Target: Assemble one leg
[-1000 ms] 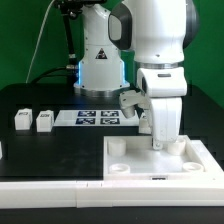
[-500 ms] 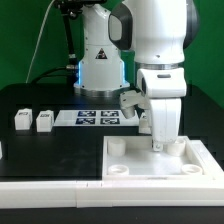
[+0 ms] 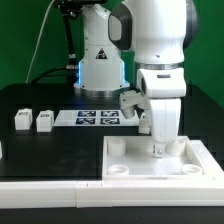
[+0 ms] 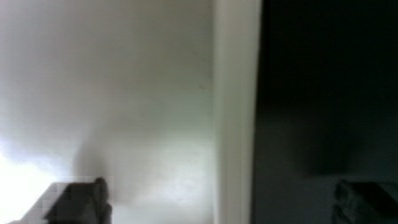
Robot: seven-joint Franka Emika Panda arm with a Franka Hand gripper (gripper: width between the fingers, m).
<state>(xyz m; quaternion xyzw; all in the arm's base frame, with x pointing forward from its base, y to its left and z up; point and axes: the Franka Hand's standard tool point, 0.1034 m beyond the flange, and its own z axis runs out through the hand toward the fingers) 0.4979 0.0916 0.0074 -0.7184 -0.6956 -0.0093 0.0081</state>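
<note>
Two legs (image 3: 21,120) (image 3: 43,121), small white posts with dark tags, stand on the black table at the exterior view's left, far from my gripper. My gripper (image 3: 157,149) points straight down at the far rim of the large white panel (image 3: 150,168), near its far right socket. In the wrist view my gripper (image 4: 219,200) is open. One dark fingertip (image 4: 75,202) is over the white panel surface (image 4: 125,100), the other over the black table. The panel's rim (image 4: 235,90) runs between them. No leg is between the jaws.
The marker board (image 3: 95,117) lies behind the panel in front of the robot base (image 3: 100,65). The panel has round corner sockets (image 3: 119,148). A white bar (image 3: 50,188) runs along the front edge of the table.
My gripper has sunk very slightly toward the panel's far rim. The legs and the panel have not moved.
</note>
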